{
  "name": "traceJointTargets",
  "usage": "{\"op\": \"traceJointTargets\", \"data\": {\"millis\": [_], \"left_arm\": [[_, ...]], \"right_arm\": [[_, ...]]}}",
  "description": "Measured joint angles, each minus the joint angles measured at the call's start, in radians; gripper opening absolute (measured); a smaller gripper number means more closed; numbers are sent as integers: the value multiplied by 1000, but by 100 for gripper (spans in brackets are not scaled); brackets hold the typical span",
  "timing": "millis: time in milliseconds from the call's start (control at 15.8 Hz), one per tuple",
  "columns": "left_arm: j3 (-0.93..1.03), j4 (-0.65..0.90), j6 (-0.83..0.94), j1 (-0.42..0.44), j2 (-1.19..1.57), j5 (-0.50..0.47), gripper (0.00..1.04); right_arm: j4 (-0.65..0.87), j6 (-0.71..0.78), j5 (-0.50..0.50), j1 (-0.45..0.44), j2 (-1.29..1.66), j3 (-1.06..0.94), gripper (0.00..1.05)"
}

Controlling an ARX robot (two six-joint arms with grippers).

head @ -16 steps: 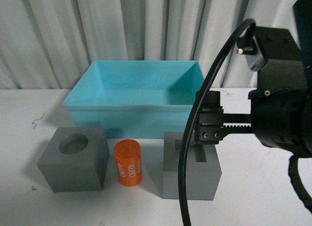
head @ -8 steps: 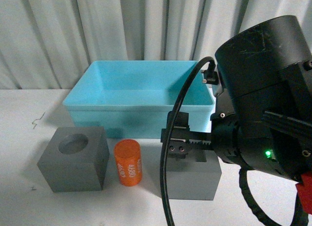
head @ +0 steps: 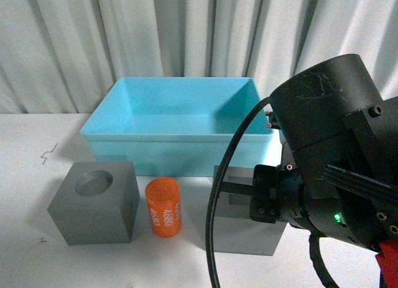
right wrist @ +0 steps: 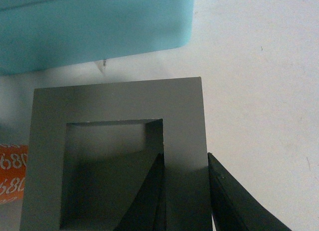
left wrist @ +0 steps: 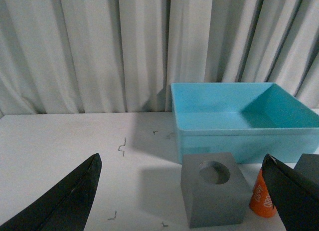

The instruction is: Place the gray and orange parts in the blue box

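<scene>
- Front: right tool [head: 239, 195] sits on the slot cube [head: 242, 235], which stands just before the box [head: 180, 135], at its near wall.
- Left wrist: left tool [left wrist: 180, 158] gapes wide, empty, well short of the box.
- Right wrist: fingers [right wrist: 144, 201] pinch one cube wall, apparently clamped; the box lies straight ahead.

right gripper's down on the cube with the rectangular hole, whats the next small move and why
Probably squeeze the right gripper shut on the wall it straddles. One finger is inside the rectangular hole of the gray cube and the other is outside, both close against that wall. I cannot tell if they grip it yet, so a firm close should come before any lift.
</scene>
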State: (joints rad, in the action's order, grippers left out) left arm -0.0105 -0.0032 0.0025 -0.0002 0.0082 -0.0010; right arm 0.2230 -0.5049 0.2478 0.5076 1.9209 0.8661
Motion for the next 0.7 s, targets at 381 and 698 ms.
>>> {"op": "traceJointTargets", "data": {"millis": [381,698], "left_arm": [[0,0,0,0,0,0,98],[0,0,0,0,0,0,98]], "right_arm": [[-64,37,3,-13,-117,-47,19],[-32,145,-17,-66,-350,53,18]]}}
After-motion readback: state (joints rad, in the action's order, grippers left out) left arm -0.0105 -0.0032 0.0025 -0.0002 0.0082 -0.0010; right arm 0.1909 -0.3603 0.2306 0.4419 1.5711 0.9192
